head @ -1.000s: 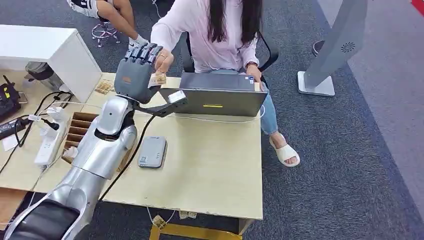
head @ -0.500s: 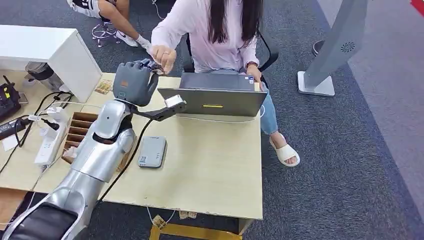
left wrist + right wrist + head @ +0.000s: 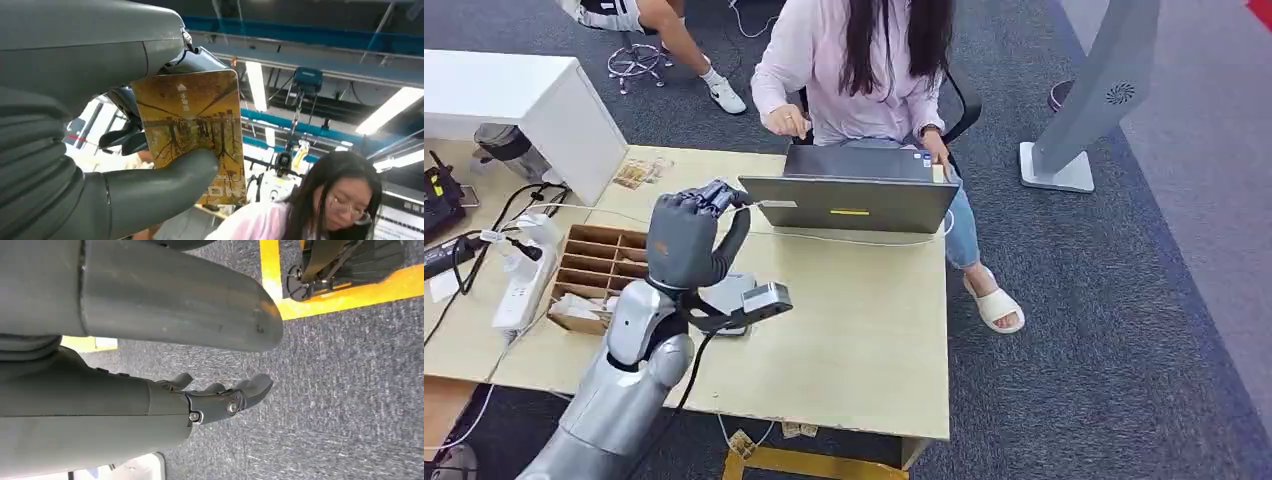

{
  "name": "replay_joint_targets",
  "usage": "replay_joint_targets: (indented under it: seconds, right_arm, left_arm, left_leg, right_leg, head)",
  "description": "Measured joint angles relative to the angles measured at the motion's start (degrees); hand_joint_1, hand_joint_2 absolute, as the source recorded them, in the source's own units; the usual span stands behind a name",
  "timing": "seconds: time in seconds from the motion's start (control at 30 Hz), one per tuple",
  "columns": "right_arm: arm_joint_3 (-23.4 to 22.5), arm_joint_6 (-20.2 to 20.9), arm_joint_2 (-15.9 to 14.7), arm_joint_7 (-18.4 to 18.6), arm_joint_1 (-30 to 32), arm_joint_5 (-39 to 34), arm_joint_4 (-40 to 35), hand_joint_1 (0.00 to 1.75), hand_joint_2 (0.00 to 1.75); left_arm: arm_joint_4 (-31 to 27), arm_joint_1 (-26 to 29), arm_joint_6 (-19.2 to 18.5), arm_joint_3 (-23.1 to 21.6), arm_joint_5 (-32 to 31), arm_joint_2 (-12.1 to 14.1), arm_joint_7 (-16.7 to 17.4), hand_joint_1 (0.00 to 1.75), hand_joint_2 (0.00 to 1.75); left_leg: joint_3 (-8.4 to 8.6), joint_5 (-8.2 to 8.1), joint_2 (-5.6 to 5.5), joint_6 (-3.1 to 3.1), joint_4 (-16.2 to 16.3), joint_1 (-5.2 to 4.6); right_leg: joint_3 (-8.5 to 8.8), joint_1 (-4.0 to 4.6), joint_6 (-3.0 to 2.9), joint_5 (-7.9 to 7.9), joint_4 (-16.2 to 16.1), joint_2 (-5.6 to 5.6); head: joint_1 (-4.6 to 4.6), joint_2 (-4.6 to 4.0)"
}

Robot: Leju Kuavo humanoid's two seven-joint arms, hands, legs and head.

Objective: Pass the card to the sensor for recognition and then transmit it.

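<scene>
My left hand [image 3: 687, 238] is raised over the table with its fingers curled. In the left wrist view it pinches a yellow-brown picture card [image 3: 192, 131] between the thumb [image 3: 165, 187] and the fingers behind it. The grey flat sensor [image 3: 736, 287] lies on the table just beneath and beyond that wrist, partly hidden by it. A person [image 3: 864, 70] in a pink shirt sits across the table, one hand at the laptop [image 3: 849, 192], the other raised behind its far left corner. My right hand [image 3: 220, 397] hangs over grey carpet, fingers apart and holding nothing.
A wooden compartment box [image 3: 594, 262] sits left of the sensor, with a power strip [image 3: 524, 280] and cables further left. A white cabinet [image 3: 524, 100] stands at the back left. Loose cards [image 3: 639, 172] lie near it. Bare tabletop [image 3: 864, 310] lies to the right.
The person gave the card to my left hand, which closed on it and drew back from the laptop's far corner to above the sensor. The person's hand drew back but is still raised.
</scene>
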Motion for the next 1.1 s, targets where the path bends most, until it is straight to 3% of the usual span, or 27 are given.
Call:
replay_joint_targets:
  seconds: [0.1,0.17,0.37,0.6,1.1]
  right_arm:
    - [0.0,0.11,-0.02,-0.11,0.12,-0.37,0.04,0.0,0.0]
    - [0.0,0.22,-0.04,-0.15,0.16,-0.76,0.13,0.0,0.0]
    - [0.0,0.35,-0.24,-0.39,0.22,-1.11,0.24,0.0,0.0]
    - [0.0,0.33,-0.31,-0.52,0.28,-2.14,0.39,0.0,0.0]
    - [0.0,-0.39,-0.31,-1.09,0.58,-3.45,0.46,0.0,0.0]
  left_arm:
    - [-0.91,3.03,-1.53,0.0,-1.23,0.67,0.64,1.75,1.75]
    - [-0.35,3.9,-3.97,0.0,-4.51,1.33,3.71,1.75,1.75]
    - [7.1,2.81,-7.01,0.02,-9.09,2.47,9.18,1.75,1.75]
    - [12.66,2.81,-7.65,0.92,-8.42,2.84,11.28,1.75,1.75]
    - [17.23,7.64,-4.57,7.89,-4.0,2.67,10.97,1.75,1.75]
  left_leg:
    - [0.01,0.0,0.0,0.0,-0.01,0.0]
    - [0.01,0.01,-0.01,0.0,-0.01,0.01]
    - [0.03,0.05,-0.02,-0.02,0.0,0.01]
    - [0.01,0.03,-0.01,0.0,0.0,0.0]
    - [0.01,0.01,-0.01,0.0,-0.01,0.01]
  right_leg:
    - [0.0,0.0,0.0,0.0,0.0,-0.02]
    - [0.0,0.0,0.0,0.0,0.0,-0.02]
    - [0.03,0.01,-0.03,0.03,0.01,-0.02]
    - [0.02,0.0,-0.01,0.02,0.01,-0.01]
    - [0.02,0.01,-0.01,0.0,0.01,-0.01]
  head:
    - [0.0,0.0]
    - [-0.02,0.0]
    - [-0.02,0.0]
    - [0.0,0.0]
    - [0.0,0.0]
